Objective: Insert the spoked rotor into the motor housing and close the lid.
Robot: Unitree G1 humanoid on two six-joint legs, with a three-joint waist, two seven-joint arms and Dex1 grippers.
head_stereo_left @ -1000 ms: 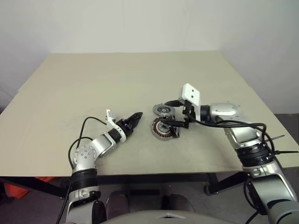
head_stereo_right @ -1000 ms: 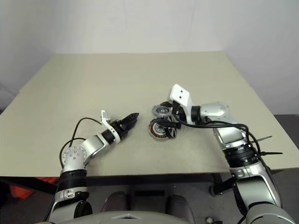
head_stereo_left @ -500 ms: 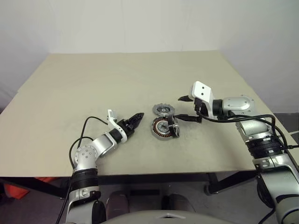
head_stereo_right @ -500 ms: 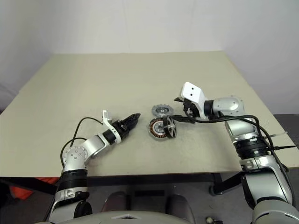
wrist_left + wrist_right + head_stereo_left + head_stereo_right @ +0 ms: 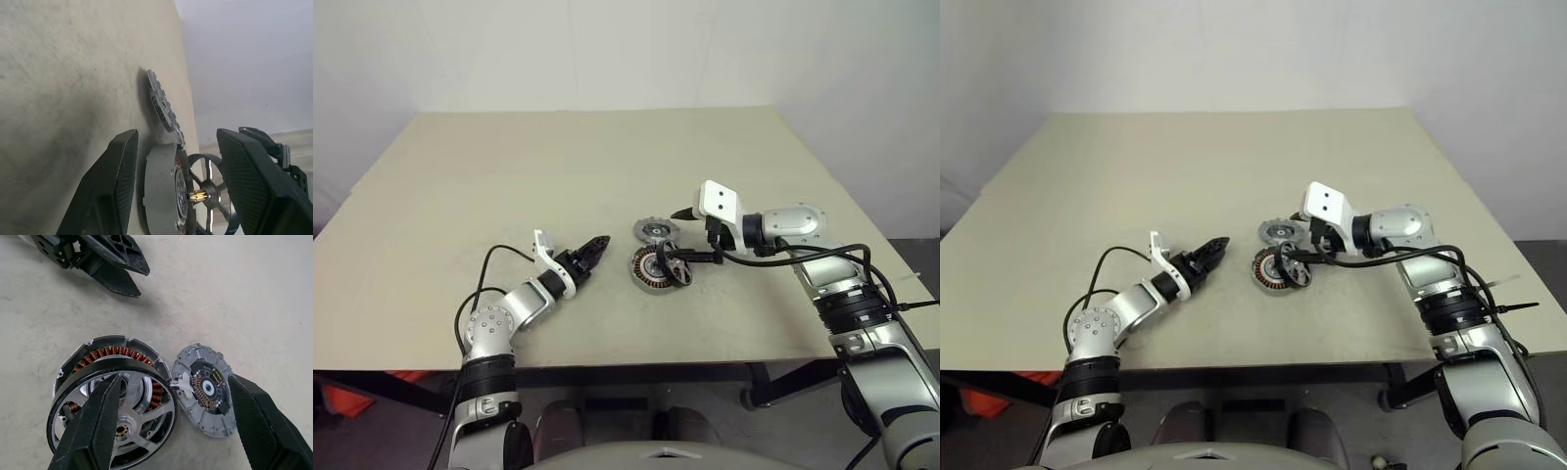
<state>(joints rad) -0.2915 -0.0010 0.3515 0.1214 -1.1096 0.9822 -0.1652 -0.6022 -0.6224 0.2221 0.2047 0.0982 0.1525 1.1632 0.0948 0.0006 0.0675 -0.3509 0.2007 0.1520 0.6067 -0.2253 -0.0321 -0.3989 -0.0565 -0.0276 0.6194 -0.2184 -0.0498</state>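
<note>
Right tool [image 5: 171,426] open over spoked rotor [image 5: 128,426], tilted on motor housing [image 5: 105,352]

One table [image 5: 509,176] fills the middle of the head camera's frame, and near the centre of the frame three round motor parts sit on it: one spoked wheel [image 5: 142,396], one copper-wound housing [image 5: 105,355] and one flat notched lid [image 5: 208,389]. Two robot arms come up from the bottom of the frame, one from the lower left and one from the lower right, each ending in one gripper, the left gripper [image 5: 597,245] and the right gripper [image 5: 690,235], which makes two grippers and four black fingers [image 5: 90,426] in all.
</note>
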